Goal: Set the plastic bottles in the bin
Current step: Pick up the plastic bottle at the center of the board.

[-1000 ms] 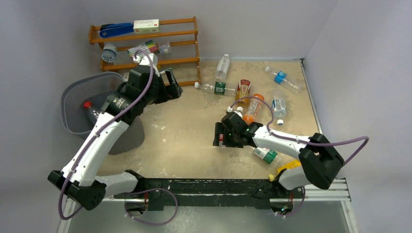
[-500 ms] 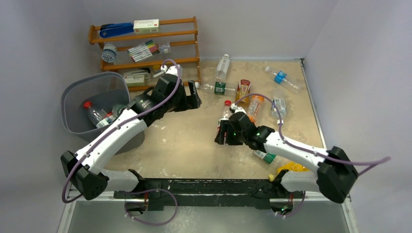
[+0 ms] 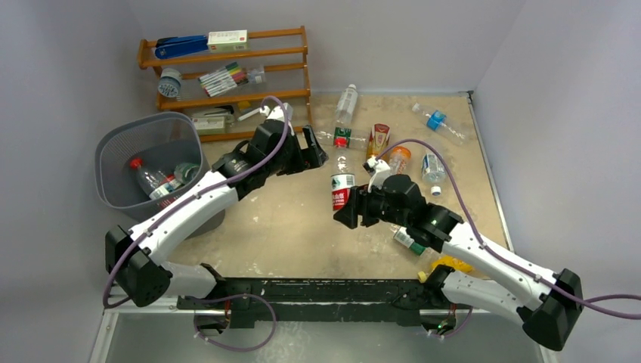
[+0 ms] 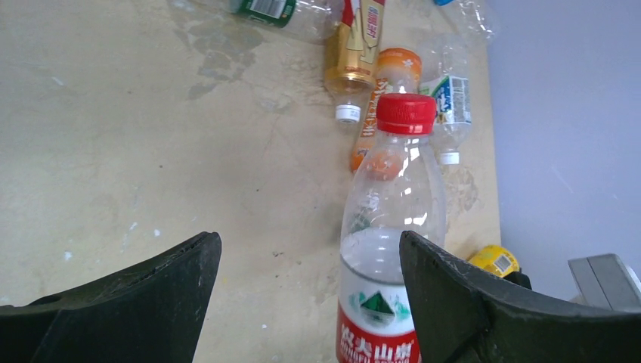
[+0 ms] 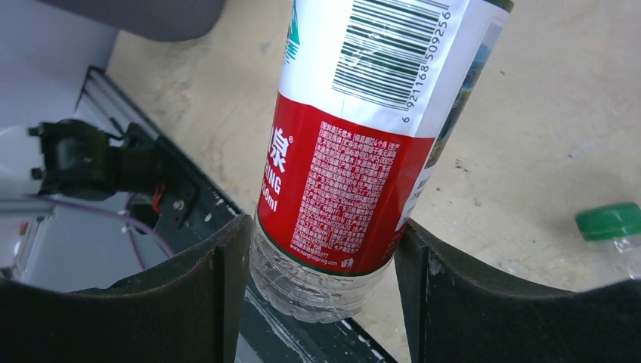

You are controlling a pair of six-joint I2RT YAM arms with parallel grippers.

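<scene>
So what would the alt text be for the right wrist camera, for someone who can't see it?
Close up, the right gripper is shut on a clear bottle with a red and white barcoded label. Behind it lie the beige table and, at the right edge, a green-capped bottle.

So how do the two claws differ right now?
The left claw is open and empty; the right claw is shut on a red-capped bottle, gripping it near its base. The left claw is beside the wooden rack; the right claw is over the middle of the table. Both are black two-finger claws on white arms.
</scene>
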